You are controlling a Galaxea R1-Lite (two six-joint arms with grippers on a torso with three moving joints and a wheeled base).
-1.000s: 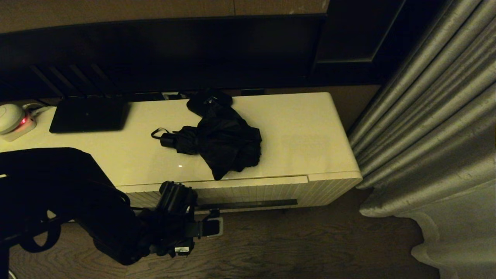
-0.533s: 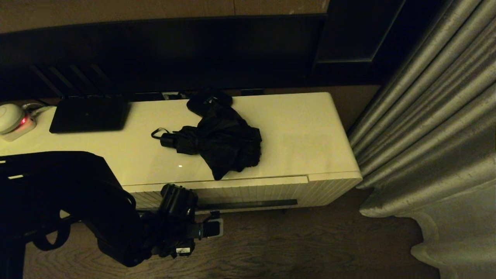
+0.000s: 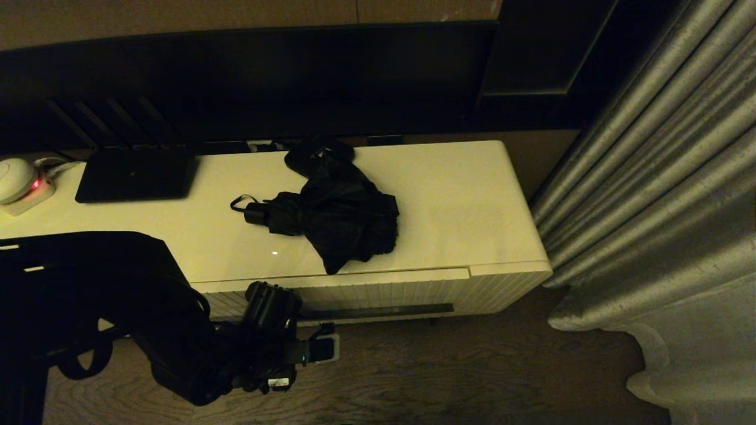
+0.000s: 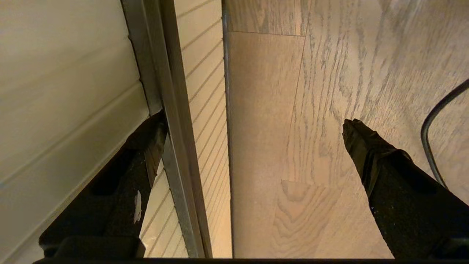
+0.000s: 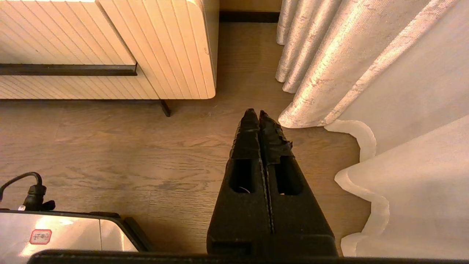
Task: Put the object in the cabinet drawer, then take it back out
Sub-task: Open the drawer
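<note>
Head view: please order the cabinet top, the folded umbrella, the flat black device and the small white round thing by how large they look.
1. Cabinet top, by far the largest.
2. Umbrella.
3. Flat black device; the umbrella looks a little larger, but it lies nearer the camera, so this order is unsure.
4. White round thing, partly cut by the frame edge.

This looks like a hotel room or a furnished bedroom at home. A low cream cabinet (image 3: 378,289) with a ribbed front and a glossy tabletop (image 3: 472,200) stands against a dark panelled wall (image 3: 266,82). To the right, heavy pleated curtains (image 3: 661,195) fall to a wood-plank floor (image 3: 449,378) and pool there. On the far left of the tabletop sit a flat black device (image 3: 136,175) and a small white gadget with a red light (image 3: 20,183), with cables behind. A black folding umbrella (image 3: 331,212) lies in the middle. The light is dim and warm.
</note>
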